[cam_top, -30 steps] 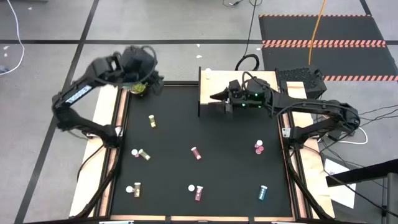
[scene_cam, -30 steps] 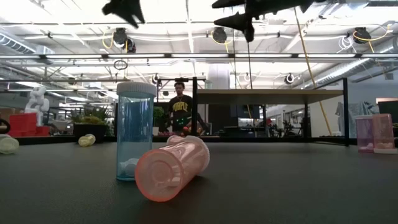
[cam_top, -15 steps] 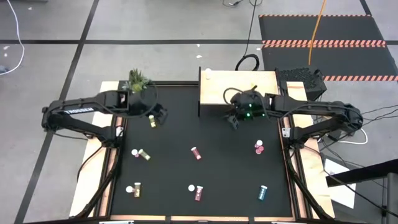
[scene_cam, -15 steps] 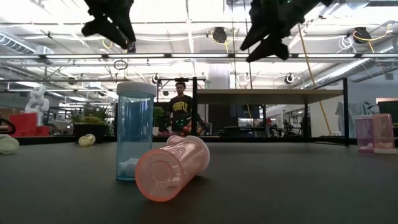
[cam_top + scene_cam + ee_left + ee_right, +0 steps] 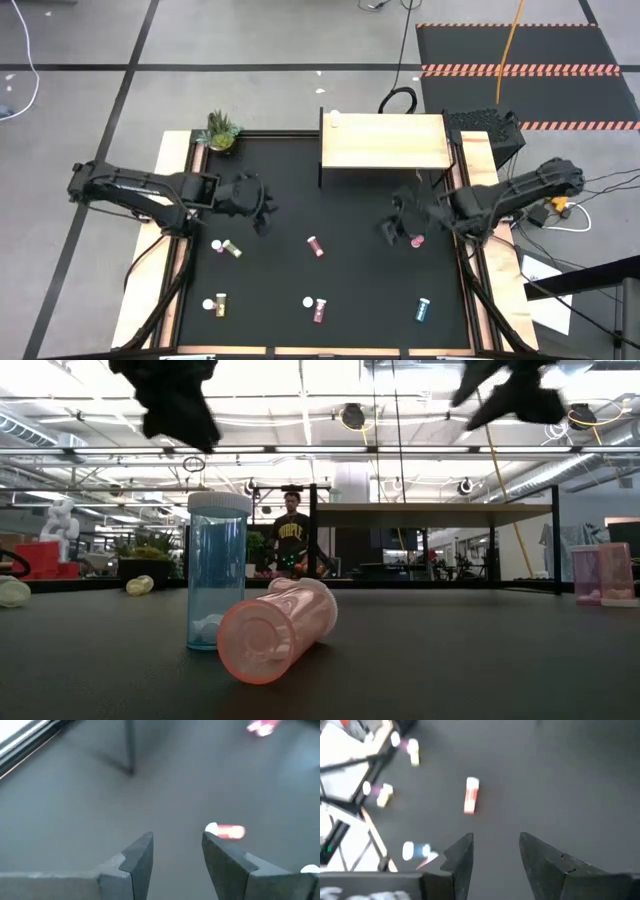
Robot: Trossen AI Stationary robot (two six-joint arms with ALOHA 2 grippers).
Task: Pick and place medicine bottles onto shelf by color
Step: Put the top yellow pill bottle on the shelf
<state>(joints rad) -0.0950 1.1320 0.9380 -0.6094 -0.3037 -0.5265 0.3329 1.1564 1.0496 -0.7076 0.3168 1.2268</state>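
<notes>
Both arms reach over the black table point(image 5: 330, 270). The left gripper point(image 5: 262, 208) hangs above the left half, its jaws spread with nothing between them. The right gripper point(image 5: 392, 222) hangs just beside the pink bottle point(image 5: 416, 237), jaws also apart and empty. The shelf point(image 5: 384, 142) stands at the far edge, one white cap point(image 5: 333, 117) at its far left corner. Other bottles lie scattered: a red one point(image 5: 315, 245) mid-table, a teal one point(image 5: 423, 309) near right, yellow ones point(image 5: 229, 247) left. A plant point(image 5: 221, 130) sits at the far left corner.
</notes>
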